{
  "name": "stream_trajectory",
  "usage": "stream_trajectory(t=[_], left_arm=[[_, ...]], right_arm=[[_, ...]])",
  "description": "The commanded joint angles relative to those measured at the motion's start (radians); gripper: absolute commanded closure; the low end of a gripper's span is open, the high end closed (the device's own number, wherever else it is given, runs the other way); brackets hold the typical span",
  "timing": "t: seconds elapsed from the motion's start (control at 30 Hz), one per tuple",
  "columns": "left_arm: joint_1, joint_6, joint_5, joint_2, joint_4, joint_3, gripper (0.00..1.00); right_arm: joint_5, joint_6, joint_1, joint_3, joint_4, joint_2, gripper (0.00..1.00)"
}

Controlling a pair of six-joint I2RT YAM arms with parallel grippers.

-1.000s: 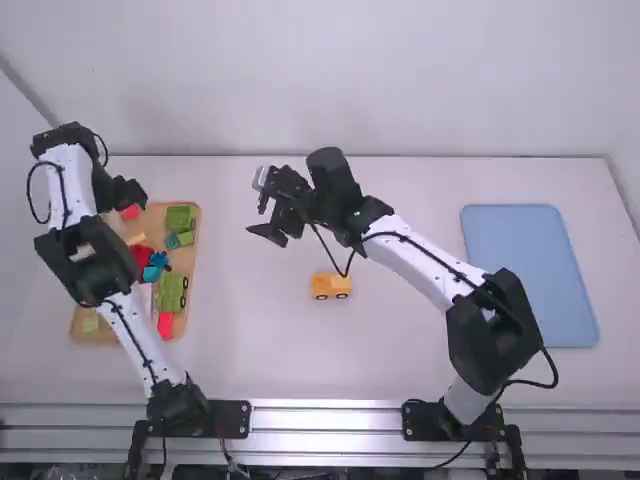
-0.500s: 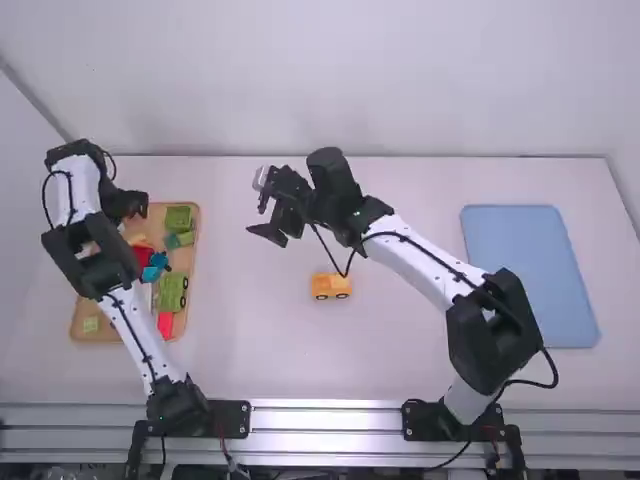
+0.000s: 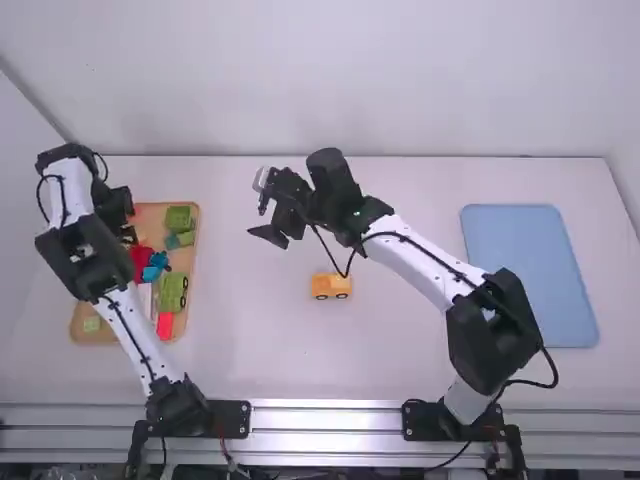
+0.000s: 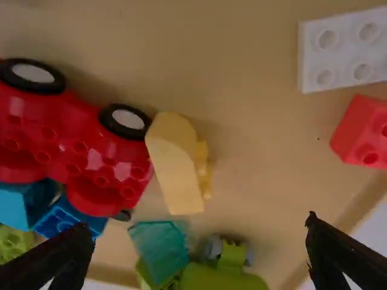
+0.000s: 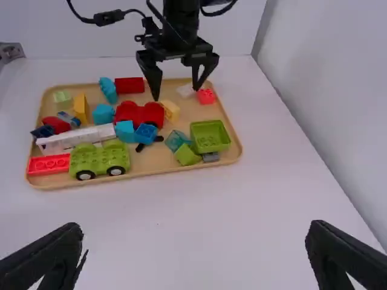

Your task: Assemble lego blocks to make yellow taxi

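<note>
My left gripper [image 3: 128, 232] is over the far left part of the wooden tray [image 3: 194, 250]. Its fingers stand open in the left wrist view, where the left gripper [image 4: 198, 228] has a pale yellow sloped block [image 4: 175, 166] lying between and beyond its tips, beside a red wheeled base [image 4: 91, 145]. On the mid-table sits a yellow-orange car body [image 3: 331, 286] with dark wheels. Farther back than the car, the right gripper [image 3: 260, 218] hangs open above the table; in the right wrist view the right gripper [image 5: 196, 234] holds nothing.
The tray also holds a green wheeled base [image 5: 100, 158], a green hollow block [image 5: 209, 136], a white block [image 4: 344, 48], a red block [image 4: 363, 132] and several others. A blue tray [image 3: 530, 275] lies at the right.
My left gripper has come down lower over the tray and turned. The right arm and the yellow-orange car have kept still.
</note>
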Motion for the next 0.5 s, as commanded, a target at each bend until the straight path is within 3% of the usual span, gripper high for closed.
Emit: stream_trajectory(t=[0.0, 0.17, 0.2, 0.37, 0.47], left_arm=[[-0.027, -0.080, 0.008, -0.002, 0.002, -0.029, 0.11], [-0.047, -0.110, -0.013, -0.002, 0.051, -0.069, 0.16], [-0.049, -0.137, -0.040, -0.002, 0.046, -0.075, 0.21], [-0.045, -0.157, -0.107, -0.002, 0.035, -0.076, 0.18], [-0.037, -0.138, -0.121, -0.002, 0.060, -0.086, 0.27]], right_arm=[[-0.002, 0.005, 0.004, 0.032, 0.002, -0.002, 0.02], [-0.001, 0.004, 0.003, 0.032, 0.002, -0.002, 0.02], [0.003, 0.005, 0.003, 0.032, 0.002, -0.002, 0.02], [0.044, 0.005, 0.004, 0.032, -0.005, -0.002, 0.02], [0.049, 0.005, 0.003, 0.032, -0.005, -0.002, 0.02]])
